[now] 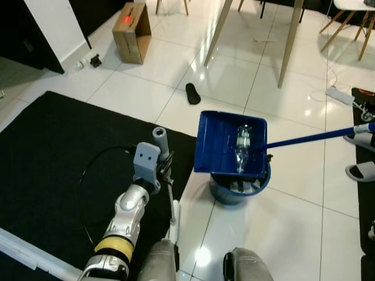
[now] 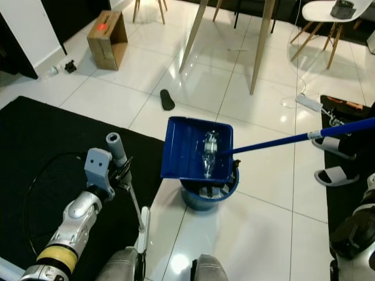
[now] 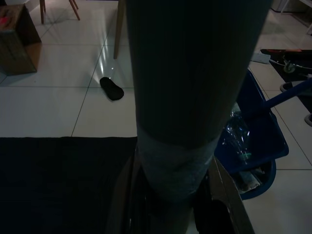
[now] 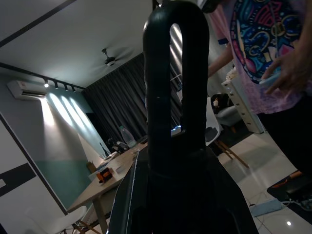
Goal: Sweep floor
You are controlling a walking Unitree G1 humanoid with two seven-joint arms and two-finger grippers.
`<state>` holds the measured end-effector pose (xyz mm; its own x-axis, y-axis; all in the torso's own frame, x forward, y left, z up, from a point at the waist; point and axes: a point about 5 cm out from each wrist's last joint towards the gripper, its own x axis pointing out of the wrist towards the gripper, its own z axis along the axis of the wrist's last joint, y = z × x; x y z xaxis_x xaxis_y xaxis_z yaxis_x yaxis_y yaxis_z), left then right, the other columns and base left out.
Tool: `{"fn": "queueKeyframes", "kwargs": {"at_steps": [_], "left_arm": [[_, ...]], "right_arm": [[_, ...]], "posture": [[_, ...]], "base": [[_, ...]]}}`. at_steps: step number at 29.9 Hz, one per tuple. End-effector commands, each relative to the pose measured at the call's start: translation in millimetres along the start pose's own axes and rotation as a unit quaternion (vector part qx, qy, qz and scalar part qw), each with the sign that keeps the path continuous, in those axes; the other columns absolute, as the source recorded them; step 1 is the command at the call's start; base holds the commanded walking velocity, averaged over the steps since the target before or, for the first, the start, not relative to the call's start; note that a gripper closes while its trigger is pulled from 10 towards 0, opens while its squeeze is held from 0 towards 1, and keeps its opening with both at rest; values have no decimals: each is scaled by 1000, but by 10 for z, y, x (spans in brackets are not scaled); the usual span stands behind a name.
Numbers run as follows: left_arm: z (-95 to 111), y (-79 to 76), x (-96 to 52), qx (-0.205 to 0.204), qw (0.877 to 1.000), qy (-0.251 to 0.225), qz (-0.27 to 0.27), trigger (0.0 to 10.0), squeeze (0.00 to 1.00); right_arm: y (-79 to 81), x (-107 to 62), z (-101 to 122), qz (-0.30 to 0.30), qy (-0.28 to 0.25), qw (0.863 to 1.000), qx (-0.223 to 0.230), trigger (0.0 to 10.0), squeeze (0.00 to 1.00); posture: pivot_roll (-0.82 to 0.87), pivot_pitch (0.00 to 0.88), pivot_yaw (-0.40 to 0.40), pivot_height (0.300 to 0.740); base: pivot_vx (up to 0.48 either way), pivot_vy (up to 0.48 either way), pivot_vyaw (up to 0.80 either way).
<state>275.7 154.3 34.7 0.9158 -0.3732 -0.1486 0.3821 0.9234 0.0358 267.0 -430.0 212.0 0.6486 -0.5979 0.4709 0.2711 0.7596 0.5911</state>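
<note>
The left end effector (image 1: pixel 167 167), at lower left of the head views, is clamped around a grey broom handle (image 1: pixel 160 140) that stands upright over the black rug (image 1: pixel 53 152); the broom's thin shaft (image 2: pixel 135 202) runs down toward the bottom edge. In the left wrist view the handle (image 3: pixel 190 97) crosses the frame from top to bottom between the fingers. To the right of centre, well apart from that end effector, a blue dustpan (image 1: pixel 228 143) tilts over a blue bin (image 1: pixel 237 187) on the white tiled floor (image 1: pixel 281 228), a clear plastic bottle (image 1: pixel 243 146) lying in it. Its long blue pole (image 2: pixel 293 139) stretches to the right edge. The right end effector (image 4: pixel 173 161) pinches the pole's black looped end (image 4: pixel 173 73), a person (image 4: pixel 273 63) beside it. A cardboard box (image 1: pixel 132 32) sits at upper left, a dark sock (image 1: pixel 193 93) on the floor above the dustpan.
</note>
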Motion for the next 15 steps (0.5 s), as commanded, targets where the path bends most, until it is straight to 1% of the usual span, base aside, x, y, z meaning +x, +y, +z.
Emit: {"fn": "queueKeyframes", "kwargs": {"at_steps": [1, 6, 7, 8, 9, 12, 13, 15], "left_arm": [[4, -9, 5, 2, 1000, 0, -1, 10000, 0], [-6, -15, -5, 2, 1000, 1, 1, 10000, 0], [-6, -15, -5, 2, 1000, 1, 1, 10000, 0], [-12, -17, -10, 2, 1000, 2, 1, 10000, 0], [-12, -17, -10, 2, 1000, 2, 1, 10000, 0], [-23, -22, -16, 1, 1000, 3, 2, 10000, 0], [-23, -22, -16, 1, 1000, 3, 2, 10000, 0], [-24, -24, -15, 1, 1000, 3, 3, 10000, 0]], "right_arm": [[27, 69, 149, 5, -32, 999, -6, 10000, 0], [25, 104, 232, 12, -31, 999, -42, 10000, 0], [25, 104, 232, 12, -31, 999, -42, 10000, 0], [31, 118, 265, 16, -33, 998, -56, 10000, 0], [31, 118, 265, 16, -33, 998, -56, 10000, 0], [80, 180, 373, 30, -44, 995, -86, 10000, 0], [80, 180, 373, 30, -44, 995, -86, 10000, 0], [114, 205, 413, 38, -50, 993, -102, 10000, 0]], "posture": [[56, 41, -23, 740], [54, 43, -24, 740], [54, 43, -24, 740], [54, 43, -24, 740], [54, 43, -24, 740], [50, 44, -23, 740], [50, 44, -23, 740], [50, 44, -23, 740]], "base": [[0, 0, 0], [0, 0, 0], [0, 0, 0], [0, 0, 0], [0, 0, 0], [0, 0, 0], [0, 0, 0], [0, 0, 0]]}}
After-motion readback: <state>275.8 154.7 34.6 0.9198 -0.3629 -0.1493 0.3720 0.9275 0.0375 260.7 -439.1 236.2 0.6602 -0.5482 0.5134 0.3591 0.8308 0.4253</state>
